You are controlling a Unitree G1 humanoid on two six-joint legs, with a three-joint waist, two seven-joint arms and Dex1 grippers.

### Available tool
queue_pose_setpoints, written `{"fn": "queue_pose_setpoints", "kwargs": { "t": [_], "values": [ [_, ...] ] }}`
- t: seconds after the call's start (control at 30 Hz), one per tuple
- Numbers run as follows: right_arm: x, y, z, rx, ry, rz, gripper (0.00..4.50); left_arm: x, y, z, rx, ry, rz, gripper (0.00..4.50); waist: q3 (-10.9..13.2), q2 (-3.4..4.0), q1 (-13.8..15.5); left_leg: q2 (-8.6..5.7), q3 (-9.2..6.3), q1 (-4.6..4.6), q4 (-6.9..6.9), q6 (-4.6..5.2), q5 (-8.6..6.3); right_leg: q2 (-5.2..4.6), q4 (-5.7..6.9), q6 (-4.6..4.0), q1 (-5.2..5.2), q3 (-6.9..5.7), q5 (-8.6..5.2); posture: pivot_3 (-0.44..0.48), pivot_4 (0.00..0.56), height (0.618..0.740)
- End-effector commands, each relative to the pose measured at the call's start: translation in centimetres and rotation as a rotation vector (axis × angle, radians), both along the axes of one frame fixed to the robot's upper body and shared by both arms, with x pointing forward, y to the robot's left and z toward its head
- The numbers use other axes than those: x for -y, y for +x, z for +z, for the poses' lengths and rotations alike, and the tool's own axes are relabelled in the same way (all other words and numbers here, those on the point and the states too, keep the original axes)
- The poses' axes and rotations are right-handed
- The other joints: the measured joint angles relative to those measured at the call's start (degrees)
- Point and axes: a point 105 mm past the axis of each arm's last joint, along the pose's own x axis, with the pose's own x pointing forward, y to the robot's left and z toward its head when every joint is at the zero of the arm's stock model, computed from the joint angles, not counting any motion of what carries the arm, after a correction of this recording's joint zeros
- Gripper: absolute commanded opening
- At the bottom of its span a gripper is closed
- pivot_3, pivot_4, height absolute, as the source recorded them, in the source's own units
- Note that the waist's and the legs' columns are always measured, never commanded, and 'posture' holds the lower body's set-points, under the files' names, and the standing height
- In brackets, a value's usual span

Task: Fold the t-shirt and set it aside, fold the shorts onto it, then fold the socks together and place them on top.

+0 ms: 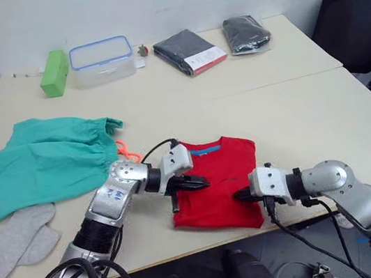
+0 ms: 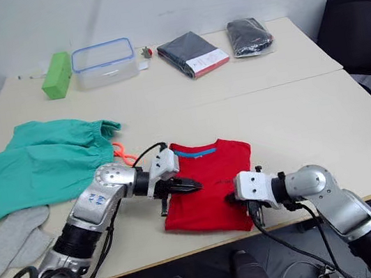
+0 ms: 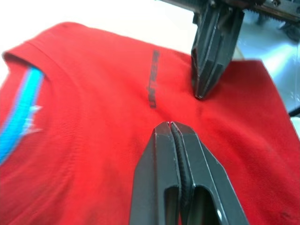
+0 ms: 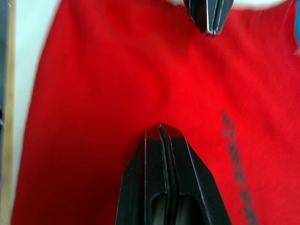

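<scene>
- The t-shirt point(image 1: 215, 185), red and already folded into a compact rectangle with its blue-lined collar toward the far side, lies near the front edge of the desk point(image 1: 308, 112), about midway along it.
- Both arms meet over the garment: the left gripper point(image 1: 198, 181) and the right gripper point(image 1: 240, 194) point at each other across its middle, each with its fingers pressed together and pinching nothing; the wrist views show both tips low over the red cloth, whether touching it cannot be told.
- The shorts point(image 1: 41, 165), teal with an orange drawstring showing at the waistband, lie spread out and unfolded toward the desk's left edge.
- The socks point(image 1: 14, 240), light grey, lie loose at the front left corner, just beside the shorts, one overlapping the other.
- Judged from the layout, the first fold appears complete or nearly so, and the shirt may yet need shifting aside; the shorts and socks look untouched, so most of the task remains.
- Along the far edge sit a green block point(image 1: 54, 73), a clear lidded box point(image 1: 102, 60) and two dark packaged garments point(image 1: 189, 51).
</scene>
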Motion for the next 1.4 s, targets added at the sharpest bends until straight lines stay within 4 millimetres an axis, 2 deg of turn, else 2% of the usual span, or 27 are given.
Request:
{"fn": "queue_pose_setpoints", "kwargs": {
  "t": [0.03,0.17,0.27,0.33,0.4,0.53,0.67,0.73,0.83,0.9,0.97,1.0,1.1,1.2,1.4],
  "values": [
    [1.1,-0.6,-1.3,-0.011,-0.078,0.011,0.00,-1.2,3.1,-1.2,0.048,0.074,0.118,0.05,-0.04,-0.08,0.06,0.00,0.00,0.00,0.00,0.05,-0.03,0.01,-0.04,-0.01,0.00,0.00,-0.01,0.000,0.150,0.740],
    [1.5,-1.6,-1.8,-0.024,-0.101,0.048,0.00,-1.8,6.7,-0.4,0.075,0.046,0.251,0.05,-0.19,-0.31,0.40,-0.05,-0.05,0.04,0.01,0.30,-0.03,-0.08,-0.14,-0.13,0.13,-0.02,-0.04,0.000,0.150,0.740],
    [1.9,-1.5,-2.3,0.002,-0.121,0.038,0.00,-2.2,9.8,1.8,0.120,-0.023,0.374,0.05,-0.29,-0.49,0.31,-0.12,-0.04,0.05,0.02,0.41,0.03,-0.19,-0.20,-0.14,0.18,-0.03,-0.01,0.000,0.150,0.740],
    [2.1,-1.3,-2.3,0.014,-0.120,0.018,0.00,-2.4,10.8,3.1,0.124,-0.072,0.411,0.05,-0.29,-0.50,0.27,-0.12,-0.05,0.01,0.01,0.41,0.02,-0.20,-0.20,-0.04,0.18,-0.07,0.04,0.000,0.150,0.740],
    [2.2,-1.2,-2.2,0.025,-0.114,0.007,0.00,-2.7,10.9,4.1,0.122,-0.113,0.402,0.05,-0.29,-0.50,0.07,-0.10,-0.05,-0.05,-0.01,0.38,-0.01,-0.19,-0.17,0.12,0.09,-0.09,0.13,0.000,0.150,0.740],
    [2.2,-0.9,-0.4,0.014,-0.014,-0.076,0.00,-3.4,9.5,5.9,0.153,-0.155,0.300,0.05,-0.29,-0.49,0.07,0.03,-0.05,-0.08,-0.04,-0.04,0.00,-0.07,-0.14,0.18,0.01,-0.14,0.16,0.000,0.150,0.740],
    [3.1,0.1,3.1,-0.027,0.192,-0.278,0.00,-2.7,4.8,8.1,0.161,-0.208,0.083,0.05,-0.21,-0.35,0.07,0.27,-0.05,-0.30,-0.05,-0.20,-0.03,-0.33,0.00,0.12,-0.16,-0.17,0.13,0.000,0.150,0.740],
    [4.0,0.0,4.2,-0.087,0.259,-0.364,0.00,-2.2,2.4,8.4,0.148,-0.208,-0.005,0.05,-0.19,-0.28,0.13,0.27,-0.10,-0.47,-0.05,-0.22,-0.03,-0.44,0.05,0.04,-0.31,-0.26,0.08,0.000,0.150,0.740],
    [5.2,-0.6,4.9,-0.206,0.331,-0.460,0.00,-1.5,0.0,7.6,0.138,-0.165,-0.092,0.05,-0.20,-0.26,0.84,0.22,-0.21,-0.81,0.00,-0.26,0.01,-0.68,0.18,-0.04,-0.67,-0.52,0.04,0.000,0.150,0.740],
    [5.7,-1.4,5.0,-0.289,0.356,-0.493,0.00,-0.9,-0.6,6.5,0.139,-0.129,-0.111,0.05,-0.21,-0.22,1.36,0.19,-0.22,-0.81,0.00,-0.26,0.01,-0.68,0.14,-0.07,-0.67,-0.95,0.02,0.000,0.150,0.740],
    [6.0,-2.0,4.7,-0.382,0.367,-0.522,0.00,-0.5,-0.6,5.1,0.136,-0.088,-0.112,0.05,-0.24,-0.15,1.51,0.05,-0.27,-0.81,0.01,-0.19,0.03,-0.77,-0.05,-0.09,-0.64,-1.07,0.00,0.000,0.150,0.740],
    [6.2,-2.2,4.4,-0.445,0.385,-0.545,0.00,-0.4,-0.4,3.7,0.146,-0.036,-0.115,0.05,-0.24,-0.15,1.49,-0.01,-0.26,-0.79,0.01,-0.12,0.03,-0.81,-0.06,-0.09,-0.60,-1.07,0.01,0.000,0.150,0.740],
    [7.0,-1.9,3.3,-0.559,0.409,-0.636,0.00,-0.6,0.2,0.8,0.179,0.076,-0.121,0.05,-0.24,-0.15,1.46,-0.12,-0.30,-0.77,0.03,0.33,-0.03,-0.88,-0.18,-0.07,-0.45,-1.06,0.02,0.000,0.150,0.740],
    [7.3,-1.6,2.1,-0.660,0.421,-0.698,0.59,-0.7,1.0,-0.1,0.192,0.102,-0.099,0.00,-0.24,-0.15,1.27,-0.13,-0.31,-0.75,0.08,0.44,0.01,-0.95,-0.22,-0.15,-0.38,-1.04,0.06,0.000,0.150,0.740],
    [6.9,0.3,1.8,-0.813,0.560,-0.762,2.61,-0.8,1.1,-0.2,0.206,0.095,-0.102,0.00,-0.26,-0.09,1.30,-0.09,-0.46,-0.74,0.09,0.38,0.11,-0.96,-0.13,-0.16,-0.35,-1.20,0.14,0.000,0.150,0.740]
  ]
}}
